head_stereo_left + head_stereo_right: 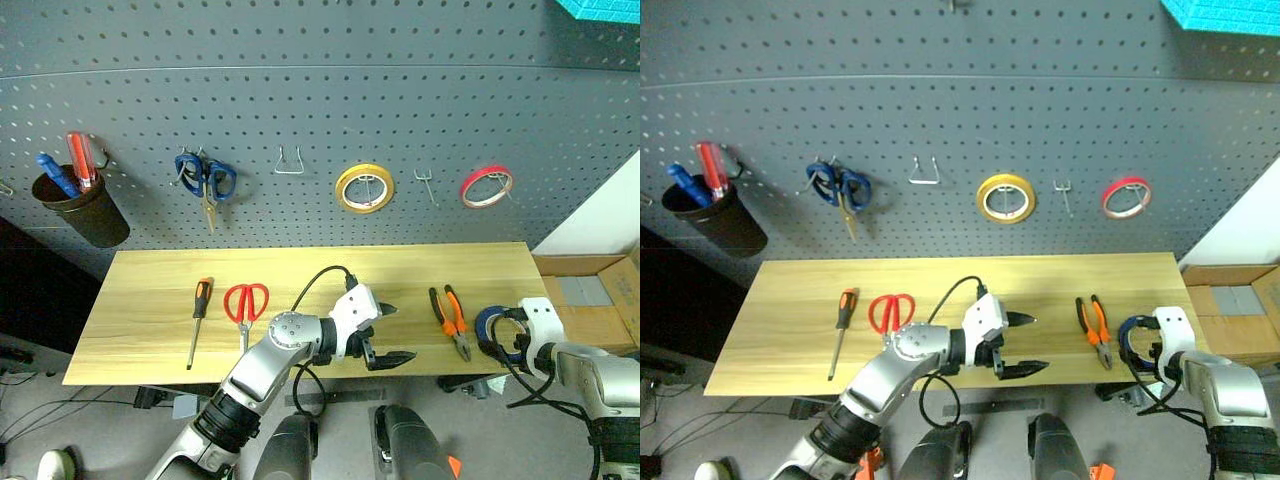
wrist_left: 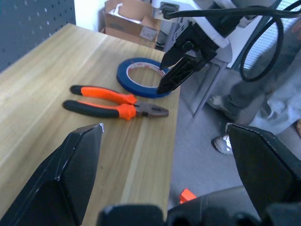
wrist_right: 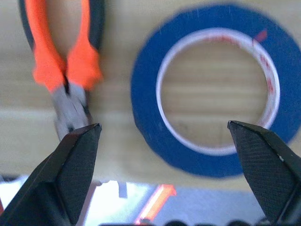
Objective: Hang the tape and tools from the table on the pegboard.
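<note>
Dark grey pegboard [image 1: 300, 90] is seen rising behind the long, pale wooden surface [image 1: 320, 268], and no brand, label or legible writing can be made out on any item. Hung on the board are a dark cup of red and blue tools [image 1: 85, 205], blue-handled scissors [image 1: 205, 180], a yellow roll [image 1: 364, 188] and a red roll [image 1: 486, 186].

On the surface, the screwdriver [image 1: 198, 318] and the red-handled scissors [image 1: 246, 305] are laid side by side toward the robot's left, while the orange-and-black pliers [image 1: 450, 318] and the blue tape [image 1: 498, 330] are laid flat near the right end, close to the front edge.

The left claw [image 1: 388, 335] is held released over the front middle of the surface, pointing toward the pliers, which are well apart from it. The right claw [image 3: 164, 141] is held released directly above the blue tape, its fingers [image 3: 77, 155] spread wide enough to span the roll, with one finger near the pliers' metal nose.

From the left wrist view, the right claw's black fingers [image 2: 181, 70] are shown hanging over the near rim of the tape [image 2: 141, 77], with a cardboard box [image 2: 129, 21] beyond the end of the surface and a person's legs and shoes [image 2: 263, 103] on the floor. From the right wrist view, the white inner core of the tape [image 3: 216, 89] is shown close up; whether the fingers touch the roll cannot be told.
</note>
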